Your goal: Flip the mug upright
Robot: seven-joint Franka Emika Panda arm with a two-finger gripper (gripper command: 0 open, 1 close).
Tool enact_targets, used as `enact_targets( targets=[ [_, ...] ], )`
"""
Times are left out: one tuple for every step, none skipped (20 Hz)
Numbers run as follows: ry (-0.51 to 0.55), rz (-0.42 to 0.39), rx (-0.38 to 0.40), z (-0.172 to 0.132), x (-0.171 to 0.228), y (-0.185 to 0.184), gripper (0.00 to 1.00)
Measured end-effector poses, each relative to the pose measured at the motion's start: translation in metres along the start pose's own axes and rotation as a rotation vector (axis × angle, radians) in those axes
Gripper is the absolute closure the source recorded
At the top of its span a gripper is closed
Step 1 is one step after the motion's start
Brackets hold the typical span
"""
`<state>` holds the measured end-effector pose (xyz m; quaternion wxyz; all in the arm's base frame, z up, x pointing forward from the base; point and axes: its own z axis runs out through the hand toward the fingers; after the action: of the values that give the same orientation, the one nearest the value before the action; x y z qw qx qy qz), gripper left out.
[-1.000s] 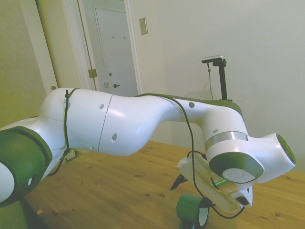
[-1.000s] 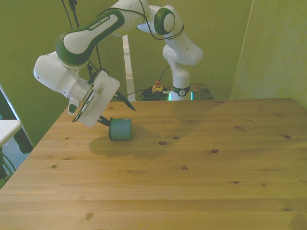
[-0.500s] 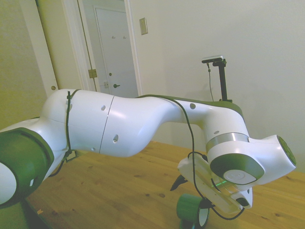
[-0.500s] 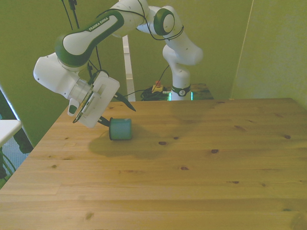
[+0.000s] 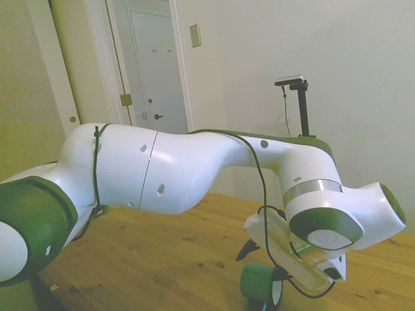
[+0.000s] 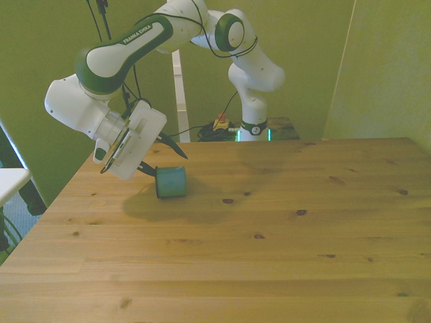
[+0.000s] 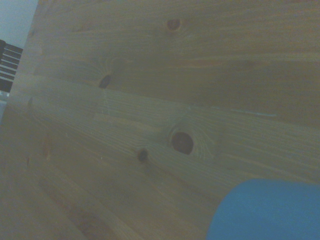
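The teal mug (image 6: 171,182) lay on its side on the worktop (image 6: 269,235), the spread claw (image 6: 161,156) at its mouth

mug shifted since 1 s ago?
Yes, slightly. In the front view the mug has slid toward the front view's right, nearer the dark knot in the table. It lies on its side.

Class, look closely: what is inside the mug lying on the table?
In the side view the mug lies on its side on the table; a sliver of white inside shows at its mouth. The gripper covers the rest, so contents cannot be seen.
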<state>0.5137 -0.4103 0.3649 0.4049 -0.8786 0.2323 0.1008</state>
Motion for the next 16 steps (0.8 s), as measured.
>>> enact_targets(
  targets=[
    [0.0, 0.0, 0.0, 0.0002, 0.0001, -0.0003, 1.0],
    [-0.001, -0.001, 0.0, 0.0004, 0.0002, -0.0005, 1.0],
    [-0.001, 0.0, -0.001, 0.0006, 0.0003, -0.0007, 1.0],
    [-0.001, -0.001, -0.001, 0.0007, 0.0003, -0.0009, 1.0],
    [-0.002, -0.001, -0.001, 0.0009, 0.0004, -0.001, 1.0],
    [-0.002, -0.001, -0.001, 0.0011, 0.0005, -0.0012, 1.0],
    [-0.002, -0.001, -0.002, 0.0012, 0.0006, -0.0014, 1.0],
    [-0.003, -0.002, -0.002, 0.0015, 0.0007, -0.0017, 1.0],
    [-0.003, -0.002, -0.002, 0.0017, 0.0008, -0.002, 1.0],
    [-0.004, -0.003, -0.002, 0.0021, 0.001, -0.0024, 1.0],
    [-0.005, -0.003, -0.003, 0.0029, 0.0014, -0.0028, 1.0],
    [-0.008, -0.004, -0.003, 0.0044, 0.0023, -0.0032, 1.0],
    [-0.011, -0.004, -0.002, 0.0064, 0.0036, -0.0032, 1.0],
    [-0.014, -0.007, -0.001, 0.0076, 0.0048, -0.0042, 1.0],
    [-0.019, -0.009, 0.0, 0.0082, 0.006, -0.0061, 1.0],
    [-0.032, -0.012, 0.005, 0.0087, 0.0062, -0.0081, 1.0]
  ],
)
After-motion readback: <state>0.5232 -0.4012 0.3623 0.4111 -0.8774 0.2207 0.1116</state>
